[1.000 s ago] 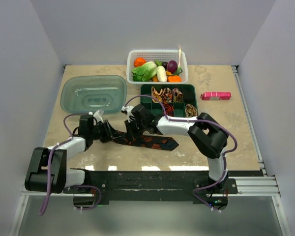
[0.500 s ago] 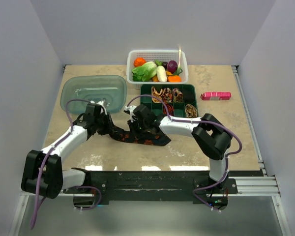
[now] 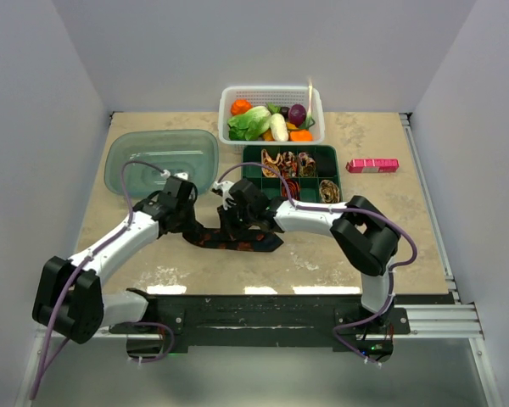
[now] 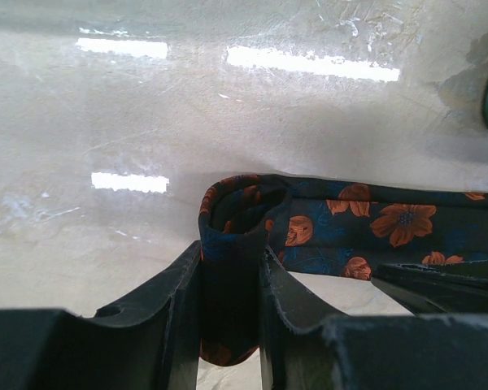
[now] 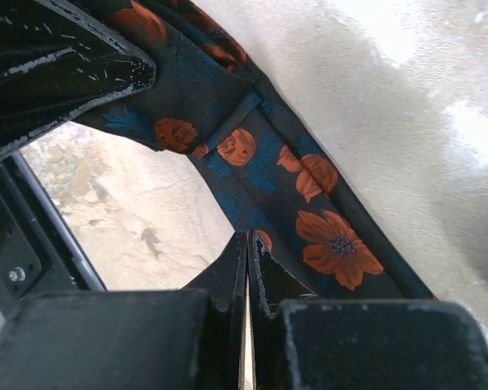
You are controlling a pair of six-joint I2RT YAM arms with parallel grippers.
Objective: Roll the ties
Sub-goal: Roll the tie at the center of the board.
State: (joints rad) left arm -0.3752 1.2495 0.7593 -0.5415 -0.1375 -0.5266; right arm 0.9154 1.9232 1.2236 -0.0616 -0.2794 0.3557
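The black tie with orange flowers (image 3: 242,242) lies on the table between my two grippers. My left gripper (image 3: 187,222) is shut on its rolled end; in the left wrist view the roll (image 4: 232,244) stands between the fingers (image 4: 179,301) and the flat length (image 4: 382,231) runs off to the right. My right gripper (image 3: 236,219) is shut, its tips over the tie's edge (image 5: 309,211) in the right wrist view, with the left gripper's dark body (image 5: 57,65) close above. Small rolled ties (image 3: 287,163) sit in the green tray (image 3: 333,154).
A white basket (image 3: 229,93) of vegetables stands at the back. A clear green tub (image 3: 161,161) lies at the back left, close behind the left gripper. A pink box (image 3: 372,165) lies right of the tray.
The left gripper has moved away from the near edge and leftward with the tie's end. The tie's loose length has shortened and its pointed end has slid left. The right gripper barely moved.
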